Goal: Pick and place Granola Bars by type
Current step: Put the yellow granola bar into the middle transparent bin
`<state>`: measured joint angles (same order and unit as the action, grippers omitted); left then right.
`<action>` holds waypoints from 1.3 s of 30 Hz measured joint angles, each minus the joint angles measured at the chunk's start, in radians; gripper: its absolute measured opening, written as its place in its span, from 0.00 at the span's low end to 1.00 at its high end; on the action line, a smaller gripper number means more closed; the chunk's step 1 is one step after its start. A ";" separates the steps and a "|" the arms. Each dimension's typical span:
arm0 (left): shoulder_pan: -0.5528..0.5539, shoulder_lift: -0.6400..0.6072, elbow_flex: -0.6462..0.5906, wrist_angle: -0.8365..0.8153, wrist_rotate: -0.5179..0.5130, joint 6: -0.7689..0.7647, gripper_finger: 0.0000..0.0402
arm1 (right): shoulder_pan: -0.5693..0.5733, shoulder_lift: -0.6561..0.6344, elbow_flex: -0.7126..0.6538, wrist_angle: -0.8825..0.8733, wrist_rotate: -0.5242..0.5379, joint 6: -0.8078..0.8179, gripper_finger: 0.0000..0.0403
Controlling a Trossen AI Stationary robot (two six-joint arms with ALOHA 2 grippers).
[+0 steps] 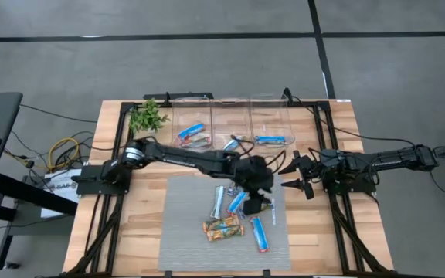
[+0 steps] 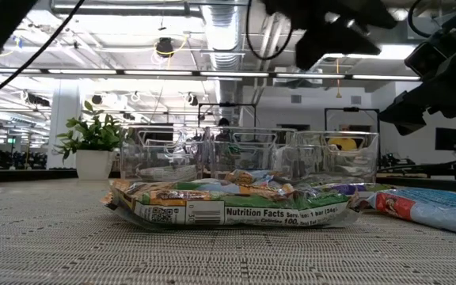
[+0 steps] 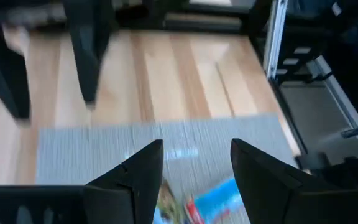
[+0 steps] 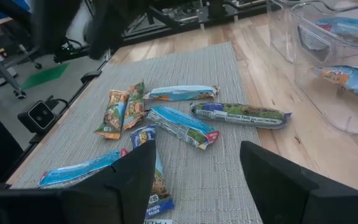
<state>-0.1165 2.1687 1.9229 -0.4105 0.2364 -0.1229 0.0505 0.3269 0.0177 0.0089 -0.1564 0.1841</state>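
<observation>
Several Granola Bars lie flat on the grey mat (image 1: 191,232): a silver-white one (image 1: 218,201), a blue one (image 1: 236,202), an orange pair (image 1: 222,228) and another blue one (image 1: 259,234). My left gripper (image 1: 258,202) hovers open over the mat's far right part, above the bars. In its wrist view the open fingers (image 3: 194,165) frame bare mat and the end of a blue bar (image 3: 219,199) below. My right gripper (image 1: 296,174) waits open at the table's right, pointing toward the mat; its wrist view shows the bars (image 4: 182,126) spread on the mat.
Three clear bins stand in a row at the table's far edge, each holding bars: left (image 1: 191,135), middle (image 1: 234,143), right (image 1: 273,140). A small green plant (image 1: 147,117) stands left of them. Bare wood lies on both sides of the mat.
</observation>
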 joint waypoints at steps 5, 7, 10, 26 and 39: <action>-0.029 -0.119 -0.296 0.161 -0.064 -0.080 0.45 | 0.000 0.000 0.000 -0.001 0.000 0.000 0.56; -0.042 -0.170 -0.404 0.245 -0.083 -0.122 0.45 | 0.000 0.000 0.000 -0.001 0.000 0.000 0.56; -0.065 -0.236 -0.550 0.297 -0.106 -0.183 0.45 | 0.000 0.000 0.000 -0.001 0.000 0.000 0.56; -0.241 -0.354 -0.811 0.172 -0.205 -0.359 0.45 | 0.000 0.000 0.000 -0.001 0.000 0.000 0.56; -0.330 -0.353 -0.810 0.122 -0.332 -0.353 0.45 | 0.000 0.000 0.000 -0.001 0.000 0.000 0.56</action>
<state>-0.4461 1.8157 1.1126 -0.2889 -0.0955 -0.4755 0.0505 0.3271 0.0177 0.0078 -0.1562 0.1841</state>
